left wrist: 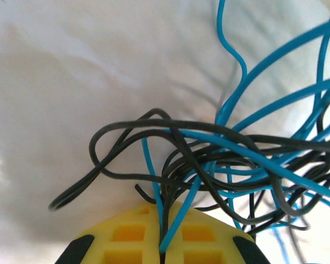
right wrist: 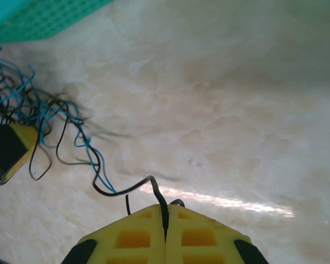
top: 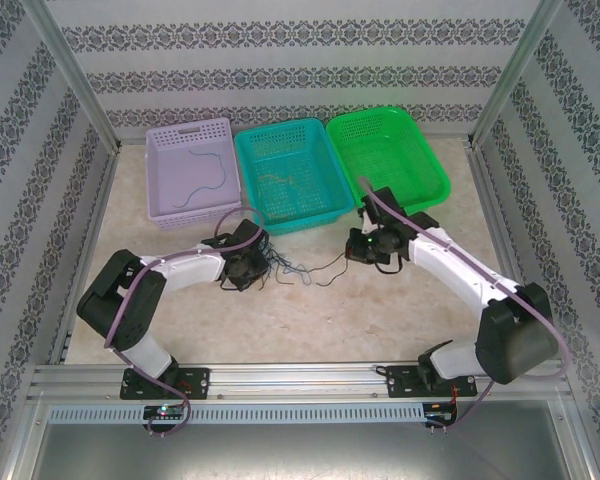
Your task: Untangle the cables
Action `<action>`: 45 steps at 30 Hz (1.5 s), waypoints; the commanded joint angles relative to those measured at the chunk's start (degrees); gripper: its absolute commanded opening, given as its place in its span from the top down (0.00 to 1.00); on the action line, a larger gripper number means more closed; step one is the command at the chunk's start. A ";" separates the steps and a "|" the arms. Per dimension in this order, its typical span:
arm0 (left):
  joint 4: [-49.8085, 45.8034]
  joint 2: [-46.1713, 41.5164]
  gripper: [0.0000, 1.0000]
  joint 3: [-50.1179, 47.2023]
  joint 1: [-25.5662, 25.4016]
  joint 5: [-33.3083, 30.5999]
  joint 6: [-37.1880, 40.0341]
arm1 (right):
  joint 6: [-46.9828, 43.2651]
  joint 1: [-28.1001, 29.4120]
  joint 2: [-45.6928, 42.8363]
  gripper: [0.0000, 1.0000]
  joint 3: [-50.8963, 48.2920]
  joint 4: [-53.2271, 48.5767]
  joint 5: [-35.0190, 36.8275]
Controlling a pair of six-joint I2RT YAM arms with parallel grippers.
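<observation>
The tangled blue and black cables (top: 283, 266) lay on the worktop (top: 380, 320) in front of the teal basket (top: 292, 215), between the left pincer (top: 253, 263) and the right pincer (top: 360, 250). The left was clamped on blue and black strands at the tangle's edge; the right was clamped on one black strand trailing from it.

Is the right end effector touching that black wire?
Touching. The right wrist view shows the black wire running into the seam of the shut right end effector, pinched there.
</observation>
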 commanded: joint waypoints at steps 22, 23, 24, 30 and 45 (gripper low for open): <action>-9.84 -21.93 0.97 -14.27 21.00 2.21 17.24 | -7.27 -17.51 -6.47 1.00 2.25 -6.08 1.93; -9.66 -20.92 0.94 -14.14 21.02 3.13 17.27 | -7.26 -16.27 -5.57 1.00 2.23 -5.95 1.12; -10.01 -20.19 0.92 -13.94 21.08 3.44 17.27 | -7.30 -15.18 -4.81 1.00 2.24 -6.04 0.63; -12.17 -16.89 0.80 -13.12 21.01 2.87 16.66 | -5.34 -10.69 -2.85 1.00 0.14 -5.03 -0.36; -16.51 -21.86 0.82 -9.09 20.53 0.82 15.90 | -8.39 -12.05 -2.95 1.00 1.06 -8.09 2.09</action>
